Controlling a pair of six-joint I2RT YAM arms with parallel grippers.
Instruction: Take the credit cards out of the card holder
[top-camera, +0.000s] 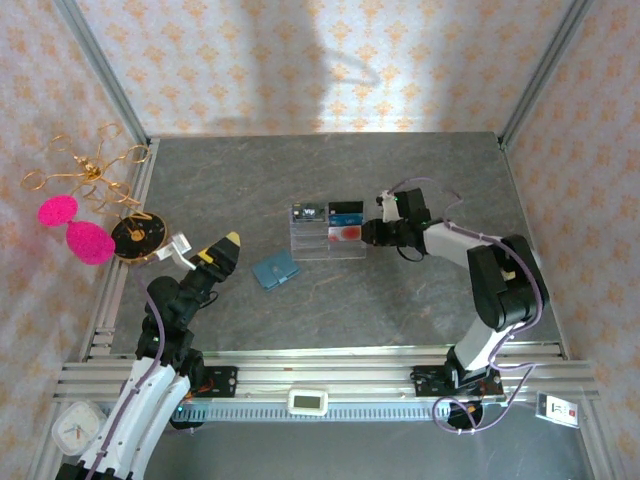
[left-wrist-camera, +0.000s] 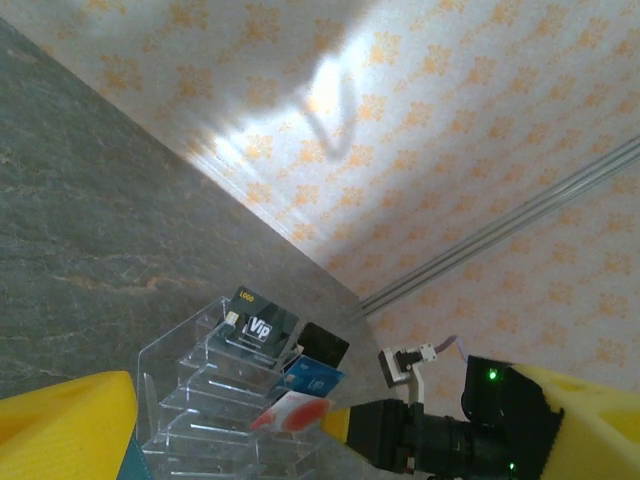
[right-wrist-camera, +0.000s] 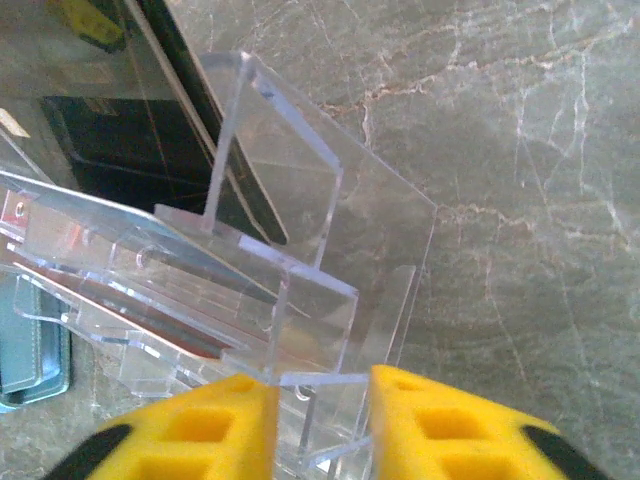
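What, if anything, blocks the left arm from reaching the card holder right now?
Probably nothing, so likely yes: the left gripper stands open just beside the card holder, with bare table between them and the clear tray farther back.

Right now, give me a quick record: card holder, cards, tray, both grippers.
Card holder: looks closed, flat on table, front-left of clear tray
Credit cards: standing in tray slots
Left gripper: open, empty, beside card holder, apart
Right gripper: fingers straddle tray's right edge; grip unclear
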